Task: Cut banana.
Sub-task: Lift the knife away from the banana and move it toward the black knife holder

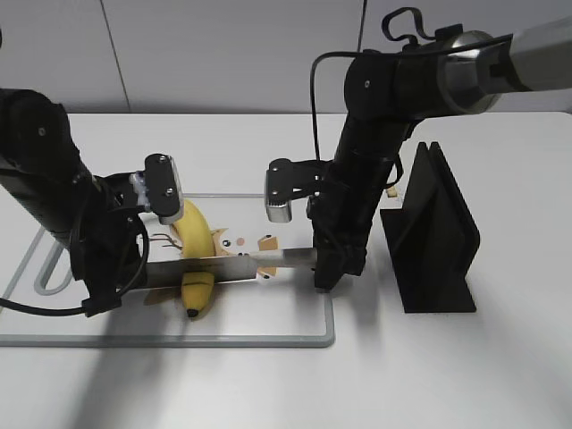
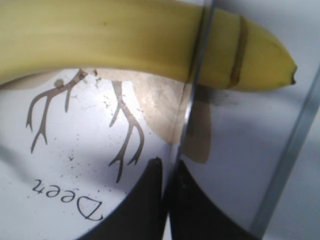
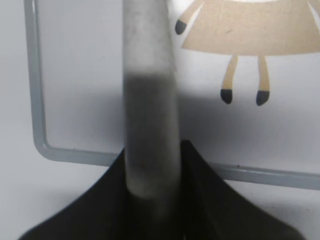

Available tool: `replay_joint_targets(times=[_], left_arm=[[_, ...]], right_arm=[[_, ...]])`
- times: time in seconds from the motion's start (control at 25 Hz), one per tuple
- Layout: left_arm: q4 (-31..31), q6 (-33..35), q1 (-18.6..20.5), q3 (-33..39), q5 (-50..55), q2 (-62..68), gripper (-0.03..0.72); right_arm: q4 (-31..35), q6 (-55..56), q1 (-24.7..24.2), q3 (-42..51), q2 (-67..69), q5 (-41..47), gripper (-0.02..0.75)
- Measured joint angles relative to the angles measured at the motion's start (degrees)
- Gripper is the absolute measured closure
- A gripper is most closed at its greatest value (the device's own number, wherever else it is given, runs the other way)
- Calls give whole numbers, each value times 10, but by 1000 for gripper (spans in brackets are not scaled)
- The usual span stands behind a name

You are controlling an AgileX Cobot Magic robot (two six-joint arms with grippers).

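Observation:
The yellow banana (image 1: 192,234) lies on the white cutting board (image 1: 277,317) over its deer print. A metal knife (image 1: 246,265) lies crosswise on the banana near its black-tipped end. My right gripper (image 1: 327,268) is shut on the knife's grey handle (image 3: 149,100), with the fingers (image 3: 155,167) on either side of it. My left gripper (image 1: 134,275) is shut on the far end of the blade; in the left wrist view its fingers (image 2: 167,175) pinch the thin blade (image 2: 192,95), which crosses the banana (image 2: 125,40). How deep the blade sits in the peel cannot be told.
A black knife stand (image 1: 435,234) stands on the table right of the board. The board has a raised grey rim (image 3: 37,100) and a handle loop at its left end (image 1: 49,268). The tan deer print (image 3: 250,30) shows beside the knife.

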Motion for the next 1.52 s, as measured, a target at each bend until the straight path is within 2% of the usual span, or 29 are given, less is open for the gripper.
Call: replay_joint_targets(times=[0.36,0.76,1.32,1.44,1.52], left_arm=[[10,-1,1,10,2,-40,691],[10,-5,1,11,20,-119,691],[4,-5,-1,11,76,-239,691],[2,-8,-1,11,76,-243,638],[-2,-13,-1,11,69,-243,530]], right_arm=[[7,-3,2,2,-11,-6,540],[-11,0,2,2,-103,-1,542],[-4,-38,3,2,-185,45,555],[1,-56,4,2,-187,56,558],[2,-62,3,2,-187,64,559]])
